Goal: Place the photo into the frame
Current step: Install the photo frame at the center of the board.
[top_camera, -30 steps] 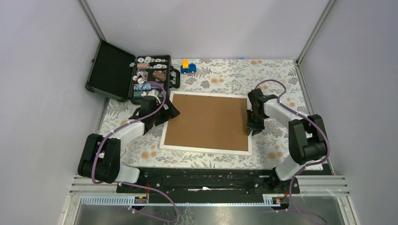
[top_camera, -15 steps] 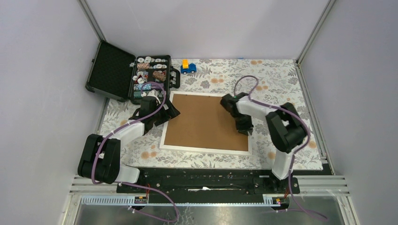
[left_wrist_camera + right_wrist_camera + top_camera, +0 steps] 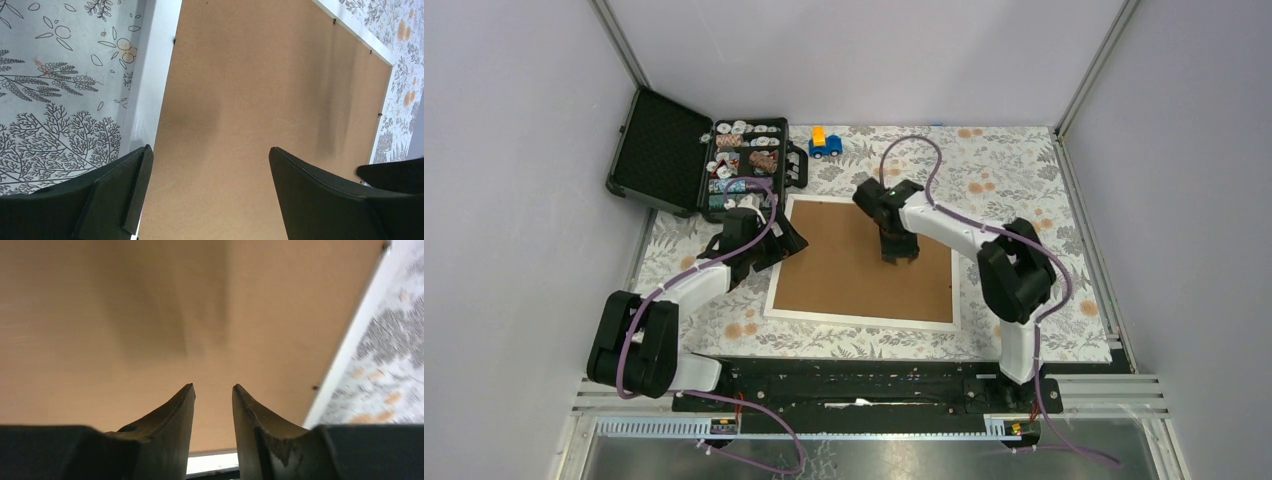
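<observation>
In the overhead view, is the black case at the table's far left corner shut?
No: the black case lies open, its lid folded back to the left and its compartments of small items showing.

An open black case (image 3: 660, 150) lies near a blue toy car (image 3: 825, 144).

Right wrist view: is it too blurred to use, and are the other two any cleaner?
Right wrist view: the floral cloth and the frame are smeared, and only the right claw looks fairly crisp. Left wrist view: sharp print, with one soft shadow streak on the frame's brown back. Top external view: even light, no glare.
</observation>
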`<state>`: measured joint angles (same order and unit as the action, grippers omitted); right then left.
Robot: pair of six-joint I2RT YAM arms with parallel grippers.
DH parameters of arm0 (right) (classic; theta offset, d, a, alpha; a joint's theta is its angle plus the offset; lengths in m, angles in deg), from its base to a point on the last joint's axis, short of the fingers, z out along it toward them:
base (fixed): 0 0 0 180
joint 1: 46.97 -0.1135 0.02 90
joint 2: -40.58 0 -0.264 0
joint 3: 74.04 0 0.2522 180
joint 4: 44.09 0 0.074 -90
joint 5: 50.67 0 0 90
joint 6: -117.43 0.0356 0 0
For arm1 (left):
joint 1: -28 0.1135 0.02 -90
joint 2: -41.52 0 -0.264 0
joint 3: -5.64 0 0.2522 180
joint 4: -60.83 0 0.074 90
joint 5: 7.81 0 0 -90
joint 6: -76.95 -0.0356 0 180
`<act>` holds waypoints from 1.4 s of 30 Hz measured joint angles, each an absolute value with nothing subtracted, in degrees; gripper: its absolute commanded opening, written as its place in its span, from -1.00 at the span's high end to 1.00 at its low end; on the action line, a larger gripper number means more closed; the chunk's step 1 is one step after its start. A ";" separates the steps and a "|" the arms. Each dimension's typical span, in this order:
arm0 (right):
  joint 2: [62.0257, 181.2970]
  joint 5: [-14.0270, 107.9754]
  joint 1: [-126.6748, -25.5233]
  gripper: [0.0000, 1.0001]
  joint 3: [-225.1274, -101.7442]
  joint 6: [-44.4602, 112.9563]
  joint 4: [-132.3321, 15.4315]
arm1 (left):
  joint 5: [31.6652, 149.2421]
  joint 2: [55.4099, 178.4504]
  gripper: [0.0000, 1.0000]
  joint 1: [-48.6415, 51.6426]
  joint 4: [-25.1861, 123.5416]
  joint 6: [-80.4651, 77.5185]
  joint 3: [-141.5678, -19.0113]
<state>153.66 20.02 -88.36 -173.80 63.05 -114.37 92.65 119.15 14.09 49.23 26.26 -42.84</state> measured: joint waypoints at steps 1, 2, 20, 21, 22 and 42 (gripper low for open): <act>152.61 21.42 -88.29 0.13 -175.70 62.70 -112.73 | 92.63 119.13 -0.90 14.07 49.12 26.23 -42.84; 151.38 22.45 -88.05 0.12 -176.84 62.31 -111.66 | 92.63 119.02 -0.90 14.07 48.94 26.23 -42.84; 146.95 43.30 -51.79 0.39 -163.81 47.03 -96.16 | 93.09 119.17 -0.90 14.07 46.95 25.38 -43.74; 147.49 44.04 -51.84 0.39 -163.66 46.63 -95.53 | 93.11 119.21 -0.90 14.07 46.91 25.34 -43.76; 147.91 44.79 -51.86 0.39 -163.50 46.39 -94.89 | 93.13 119.21 -0.90 14.07 46.91 25.34 -43.76; 149.13 50.21 -51.27 0.39 -160.97 45.39 -87.72 | 93.18 119.26 -0.91 14.07 46.95 25.25 -43.76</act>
